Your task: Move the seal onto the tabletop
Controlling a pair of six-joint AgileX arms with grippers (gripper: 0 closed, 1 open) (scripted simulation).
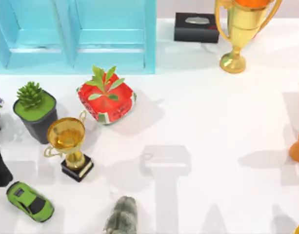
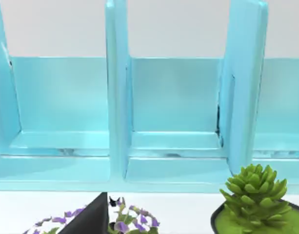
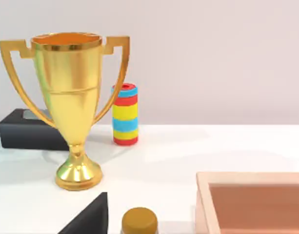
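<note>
Seal: whereabouts cannot be told, so its direction from either gripper is unknown.
Left gripper (image 2: 90,220): low at the table's left, facing the light blue cabinet (image 1: 73,34); grip state cannot tell.
Right gripper (image 3: 89,219): parked at the right, near the gold trophy (image 3: 73,105); grip state cannot tell.
Tabletop (image 1: 212,122): open white space mid-table.
Nearer arm: undecidable.

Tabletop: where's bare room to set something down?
Free: the tabletop's wide middle, between the red planter, tall trophy and right edge. Crowded: left side, with green succulent pot, small trophy, toy car, furry lump.
</note>
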